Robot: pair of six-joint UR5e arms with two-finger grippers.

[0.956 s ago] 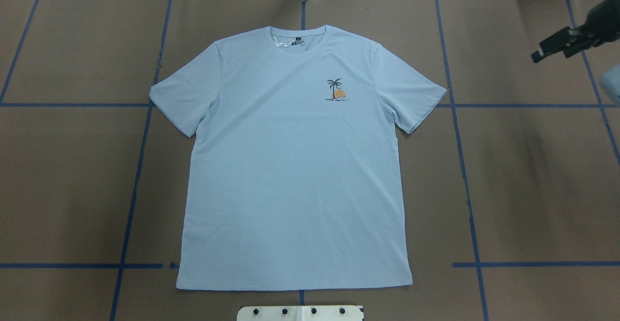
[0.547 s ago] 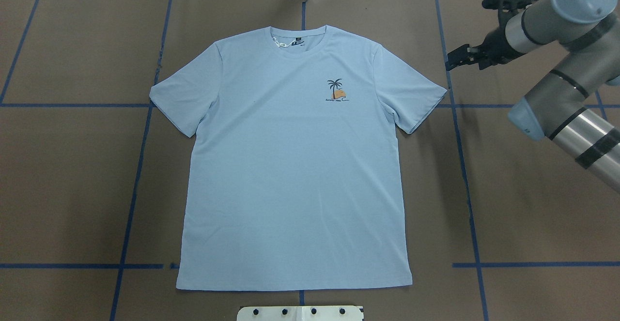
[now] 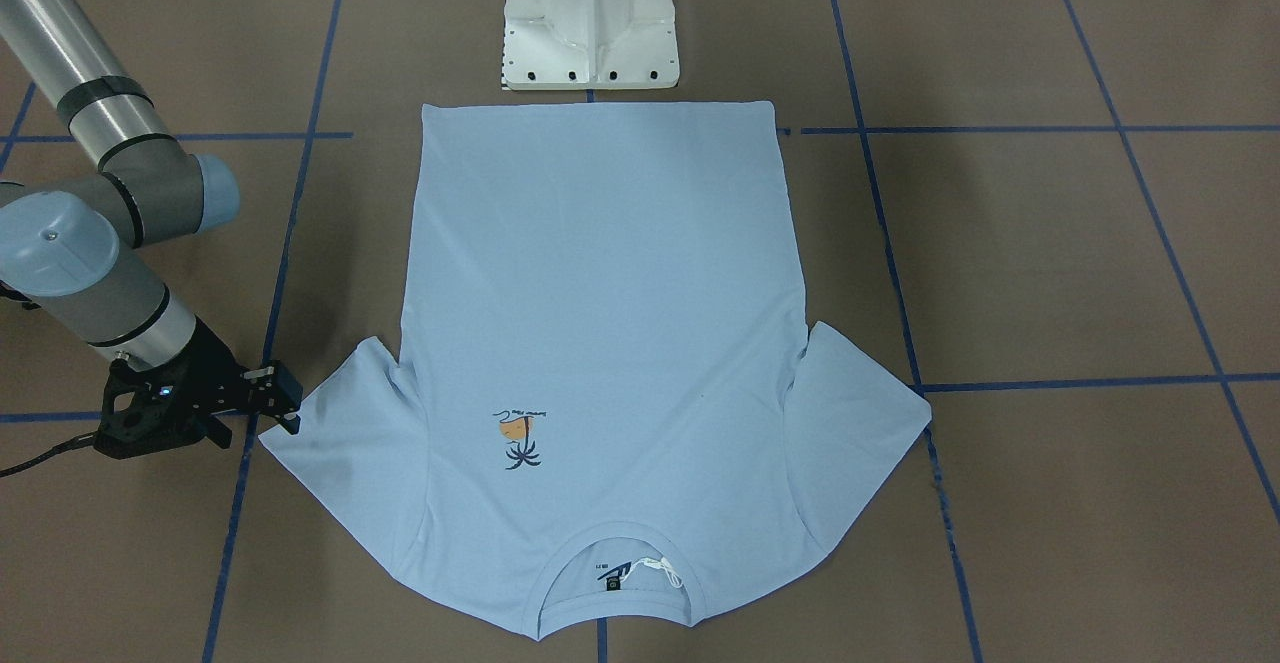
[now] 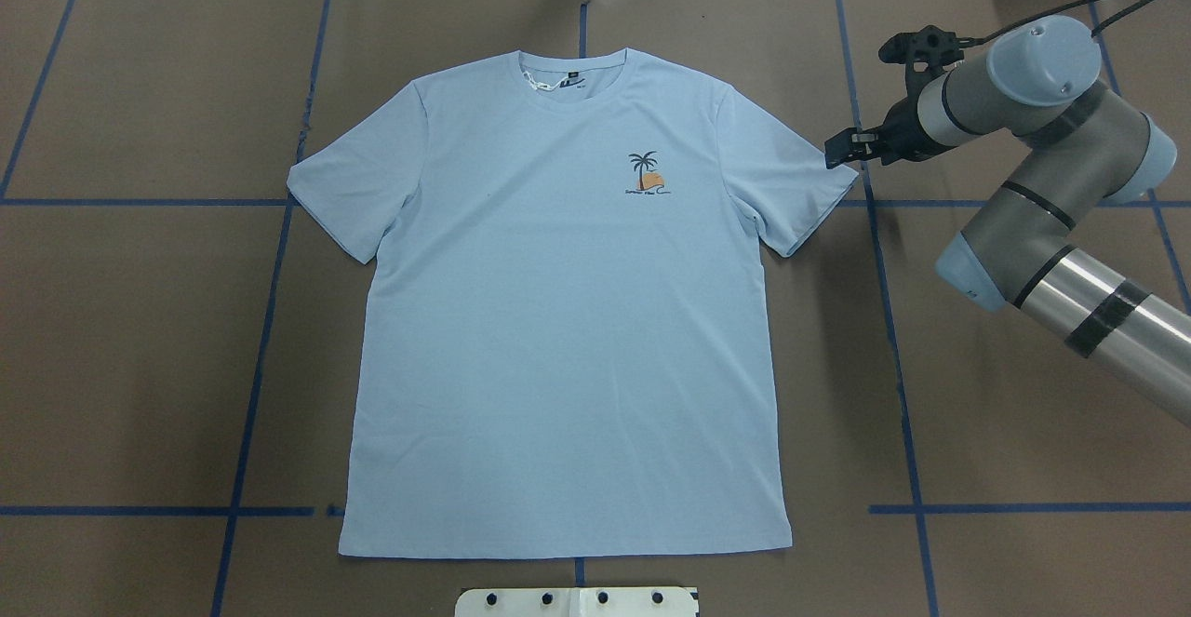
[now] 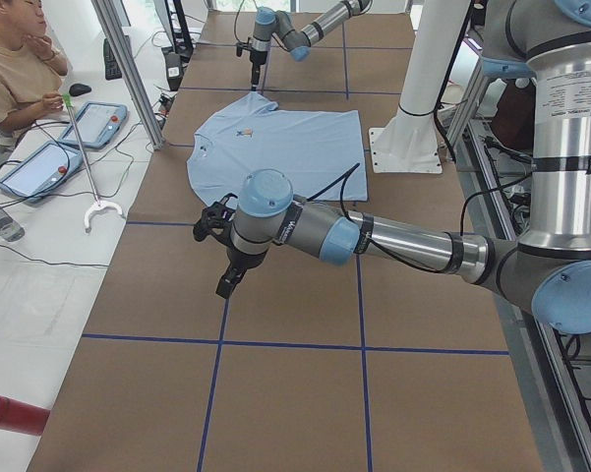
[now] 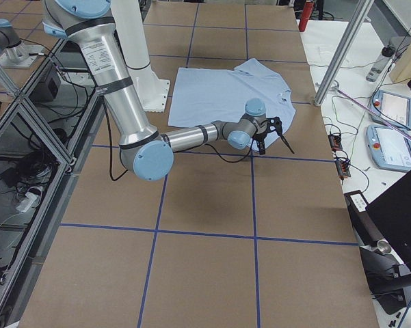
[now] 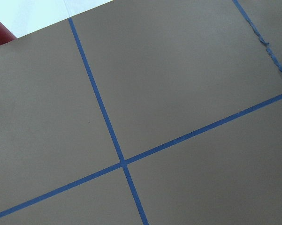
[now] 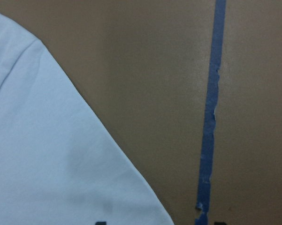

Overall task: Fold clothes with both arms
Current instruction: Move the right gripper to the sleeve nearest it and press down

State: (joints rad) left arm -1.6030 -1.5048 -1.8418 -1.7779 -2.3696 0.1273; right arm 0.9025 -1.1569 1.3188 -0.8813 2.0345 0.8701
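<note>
Beside T-shirt (image 4: 558, 338) sleeve, right claw (image 4: 834, 150) seemingly spread wide; left claw (image 5: 224, 287) well apart, cannot tell.

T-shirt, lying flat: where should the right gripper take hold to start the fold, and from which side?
Probably the cuff corner of the sleeve on the robot's right, coming in low from the outboard side where the right gripper is. The T-shirt lies flat, so only edges offer a pinch, and this sleeve juts toward the gripper over the table.
</note>
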